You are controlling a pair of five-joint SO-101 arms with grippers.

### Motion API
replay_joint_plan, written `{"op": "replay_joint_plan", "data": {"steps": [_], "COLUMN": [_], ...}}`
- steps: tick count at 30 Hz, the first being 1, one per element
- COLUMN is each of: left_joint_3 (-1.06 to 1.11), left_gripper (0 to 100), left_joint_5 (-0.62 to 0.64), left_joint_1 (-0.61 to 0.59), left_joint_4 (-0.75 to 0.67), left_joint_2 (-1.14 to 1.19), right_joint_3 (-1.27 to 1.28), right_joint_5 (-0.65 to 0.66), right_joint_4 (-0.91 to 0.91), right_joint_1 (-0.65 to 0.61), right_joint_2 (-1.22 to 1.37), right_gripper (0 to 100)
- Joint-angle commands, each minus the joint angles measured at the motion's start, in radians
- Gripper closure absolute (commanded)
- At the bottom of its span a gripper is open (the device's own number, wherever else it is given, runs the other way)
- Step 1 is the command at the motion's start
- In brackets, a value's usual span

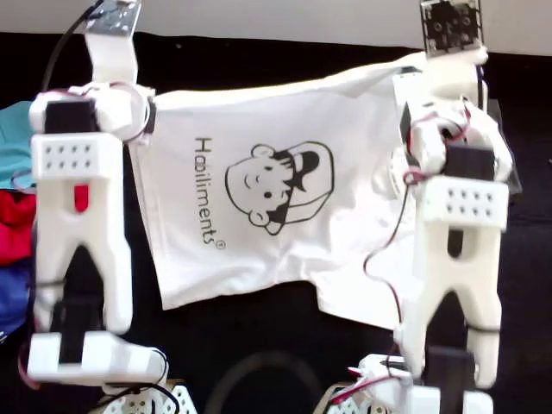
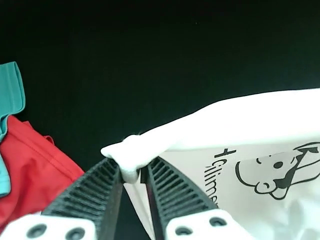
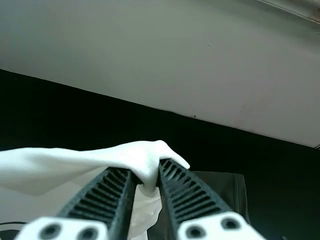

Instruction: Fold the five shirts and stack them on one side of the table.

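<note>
So, I have both grippers clenched on the white shirt (image 1: 259, 259), one bunch of cloth each.

My left gripper (image 2: 134, 170) has its ribbed black fingers (image 2: 102, 187) pinched on a small wad of the shirt's hem, and my right gripper (image 3: 147, 180) bites a similar fold of the same shirt, with the grey wall (image 3: 150, 50) beyond it. From above, the far edge of the shirt runs between the two arms, and the cartoon print faces up over the black table (image 1: 259, 69). Whether the near part lies on the table or hangs I cannot tell. Off to the left arm's side, at the table edge, sit a teal shirt (image 2: 12, 95), a red shirt (image 2: 35, 165) touching it, and a blue shirt (image 1: 10, 293).
</note>
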Motion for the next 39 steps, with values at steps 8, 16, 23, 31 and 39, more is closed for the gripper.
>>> {"op": "replay_joint_plan", "data": {"steps": [8, 16, 23, 31, 39], "left_joint_3": [-0.489, -0.490, -0.490, -0.492, -0.492], "left_gripper": [99, 99, 99, 99, 99], "left_joint_5": [-0.005, -0.005, -0.005, -0.005, -0.006], "left_joint_1": [-0.025, -0.053, -0.033, -0.035, -0.028], "left_joint_4": [-0.017, -0.021, -0.023, 0.101, 0.400], "left_joint_2": [0.372, 0.516, 0.641, 0.680, 0.496], "right_joint_3": [-0.318, -0.318, -0.317, -0.325, -0.372], "right_joint_5": [-0.003, -0.005, -0.005, -0.005, -0.005], "right_joint_4": [-0.015, 0.056, 0.101, 0.346, 0.615], "right_joint_1": [-0.054, -0.114, -0.136, -0.136, -0.122], "right_joint_2": [0.275, 0.417, 0.539, 0.558, 0.404], "right_gripper": [99.2, 99.2, 99.2, 99.2, 99.2]}}
